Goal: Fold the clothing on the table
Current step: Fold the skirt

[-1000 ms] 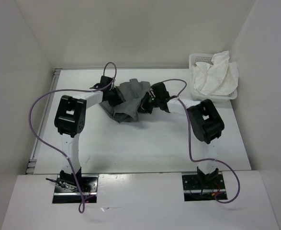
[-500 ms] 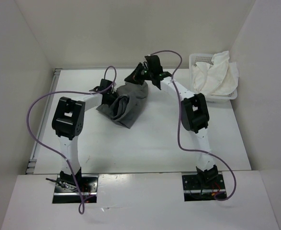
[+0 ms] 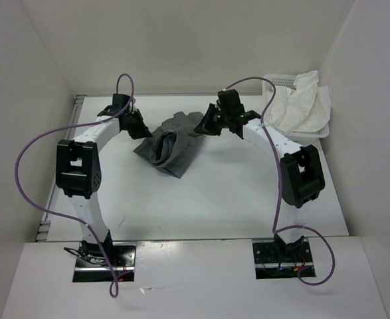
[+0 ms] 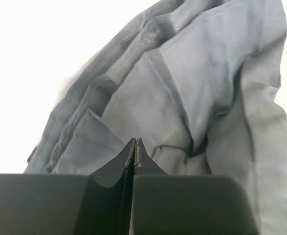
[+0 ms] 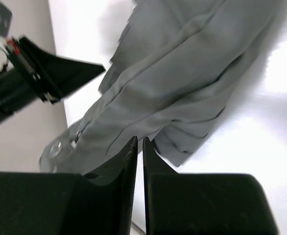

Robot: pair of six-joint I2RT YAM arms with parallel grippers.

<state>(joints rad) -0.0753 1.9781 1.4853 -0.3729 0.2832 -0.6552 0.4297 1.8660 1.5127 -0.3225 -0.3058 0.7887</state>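
Note:
The dark grey clothing (image 3: 171, 143) lies bunched and folded over on the white table (image 3: 214, 193), a little behind its middle. My left gripper (image 3: 140, 127) sits just left of the clothing, shut with nothing between its fingers. In the left wrist view its tips (image 4: 135, 140) meet in front of the wrinkled clothing (image 4: 197, 88). My right gripper (image 3: 204, 126) is at the clothing's far right edge. Its fingers stand a narrow gap apart (image 5: 139, 139), and bare table shows through the gap. The clothing (image 5: 182, 73) lies just beyond the tips.
A white slotted basket (image 3: 272, 84) holding a white cloth (image 3: 304, 106) stands at the back right corner. White walls enclose the table on three sides. The metal edge strip (image 3: 62, 166) runs along the left side.
The left gripper has drawn back to the left, off the clothing. The right gripper has risen above the clothing's right side, and its jaws have parted slightly.

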